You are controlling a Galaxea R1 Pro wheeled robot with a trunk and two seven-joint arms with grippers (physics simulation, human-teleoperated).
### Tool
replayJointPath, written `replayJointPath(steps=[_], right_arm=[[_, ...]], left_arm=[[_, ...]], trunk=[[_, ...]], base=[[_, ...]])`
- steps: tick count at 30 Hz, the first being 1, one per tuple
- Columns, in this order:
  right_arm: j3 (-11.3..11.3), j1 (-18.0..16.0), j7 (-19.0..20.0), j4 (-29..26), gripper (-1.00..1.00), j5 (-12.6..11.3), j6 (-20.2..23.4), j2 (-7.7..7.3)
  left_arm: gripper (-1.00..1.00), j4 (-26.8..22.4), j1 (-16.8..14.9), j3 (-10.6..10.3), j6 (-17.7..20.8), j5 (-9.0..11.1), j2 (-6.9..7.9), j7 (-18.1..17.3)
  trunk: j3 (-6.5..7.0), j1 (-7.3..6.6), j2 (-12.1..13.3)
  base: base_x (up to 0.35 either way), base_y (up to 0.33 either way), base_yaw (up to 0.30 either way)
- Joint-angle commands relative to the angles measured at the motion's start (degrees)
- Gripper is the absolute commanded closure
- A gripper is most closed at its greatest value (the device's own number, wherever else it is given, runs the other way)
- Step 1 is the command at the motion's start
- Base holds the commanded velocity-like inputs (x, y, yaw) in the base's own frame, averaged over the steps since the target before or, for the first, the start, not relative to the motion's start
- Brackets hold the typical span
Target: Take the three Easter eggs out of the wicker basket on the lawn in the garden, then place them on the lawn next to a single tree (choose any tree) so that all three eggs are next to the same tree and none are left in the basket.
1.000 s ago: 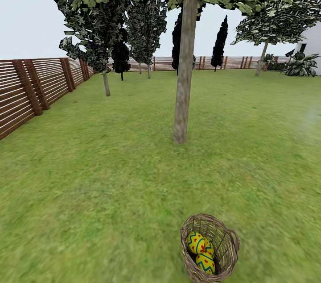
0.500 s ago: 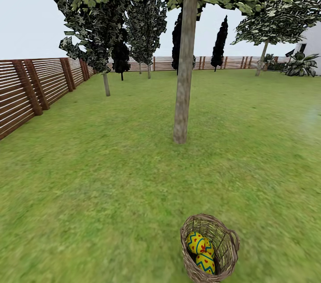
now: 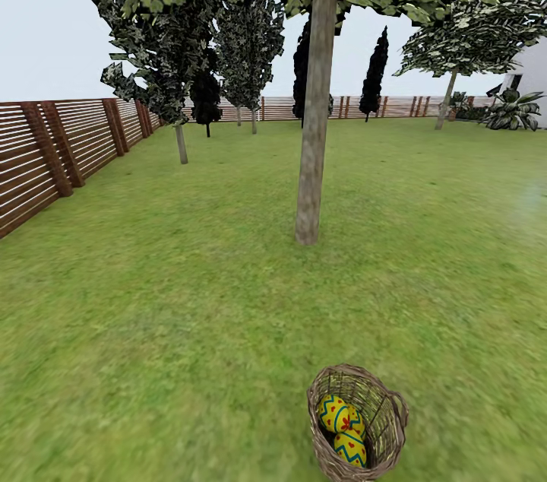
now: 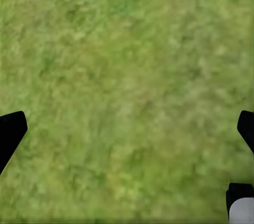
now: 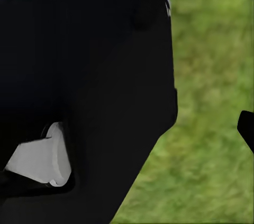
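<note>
The wicker basket (image 3: 384, 421) sits on the lawn (image 3: 190, 315) at the bottom of the head view, right of centre. Yellow Easter eggs (image 3: 342, 425) with blue zigzags and red marks lie packed inside it; two show clearly and a third overlaps them. The thick grey-brown tree (image 3: 311, 163) rises from the grass straight beyond the basket, a few basket widths away. In the left wrist view my left gripper (image 4: 127, 134) is open over bare grass, nothing between its fingers. In the right wrist view one black fingertip (image 5: 246, 128) stands far out at the edge, with grass beside it.
A brown slat fence (image 3: 45, 155) runs along the left and far side. A thin-trunked tree (image 3: 181, 144) and dark cypresses (image 3: 374, 79) stand farther back. A white house corner (image 3: 532, 75) and plants are far right. A large black robot part (image 5: 84, 102) blocks much of the right wrist view.
</note>
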Motion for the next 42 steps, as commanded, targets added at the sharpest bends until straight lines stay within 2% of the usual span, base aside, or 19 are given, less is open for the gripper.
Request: replayJointPath(steps=[1,11,16,17,20,24,28,36,38,39,41,42], right_arm=[[-0.61,0.07,0.03,-0.47,-1.0,-0.02,-0.21,0.03],[-1.85,0.32,-0.07,-6.23,-1.0,-0.09,-3.02,0.21],[-5.57,0.38,0.11,-8.94,-1.0,-0.1,-3.27,0.29],[-6.89,0.39,0.27,-9.87,-1.0,-0.1,-3.3,0.32],[-8.67,0.41,0.46,-11.63,-1.0,-0.1,-3.33,0.42],[-11.96,0.42,0.73,-15.67,-1.0,-0.11,-3.3,1.17],[-14.3,0.42,1.06,-19.02,-1.0,-0.1,-2.93,2.03],[-16.51,0.51,1.44,-21.32,-1.0,-0.11,-2.58,2.33],[-18.24,0.51,1.58,-21.75,-1.0,-0.11,-2.6,2.35],[-19.45,0.53,1.75,-22.94,-1.0,-0.1,-2.59,2.41],[-20.24,1.0,2.17,-25.21,-1.0,-0.1,-2.53,2.57],[-20.73,2.4,2.82,-28.64,-1.0,-0.1,-2.33,2.98]], left_arm=[[-1.0,0.0,-0.01,0.19,-0.08,-0.11,-0.02,-0.31],[-1.0,1.52,-0.07,0.19,-0.08,-0.04,-0.19,-0.13],[-1.0,1.62,-0.07,0.17,-0.08,-0.08,-0.2,-0.11],[-1.0,1.63,-0.07,0.15,-0.08,-0.09,-0.21,-0.11],[-1.0,1.64,-0.07,0.09,-0.08,-0.1,-0.25,-0.11],[-1.0,1.65,-0.07,0.04,-0.08,-0.11,-0.28,-0.07],[-1.0,1.65,-0.07,-0.02,-0.08,-0.12,-0.28,-0.04],[-1.0,1.65,-0.07,0.05,-0.1,-0.12,-0.25,-0.14],[-1.0,1.65,-0.07,0.03,-0.09,-0.12,-0.27,-0.12],[-1.0,1.65,-0.07,0.03,-0.09,-0.12,-0.27,-0.12],[-1.0,1.65,-0.07,0.02,-0.09,-0.12,-0.28,-0.11],[-1.0,1.65,-0.07,0.02,-0.09,-0.12,-0.28,-0.11]], trunk=[[-0.1,0.03,-0.1],[-0.1,0.03,-0.1],[-0.1,0.03,-0.1],[-0.1,0.03,-0.1],[-0.1,0.03,-0.1],[-0.1,0.03,-0.1],[-0.1,0.03,-0.1],[-0.1,0.03,-0.1],[-0.1,0.03,-0.1],[-0.1,0.03,-0.1],[-0.1,0.03,-0.1],[-0.1,0.03,-0.1]], base=[[0.0,0.0,0.0],[0.0,0.0,0.0],[0.0,0.0,0.0],[0.0,0.0,0.0],[0.0,0.0,0.0],[0.0,0.0,0.0],[0.0,0.0,0.0],[0.0,0.0,0.0],[0.0,0.0,0.0],[0.0,0.0,0.0],[0.0,0.0,0.0],[0.0,0.0,0.0]])
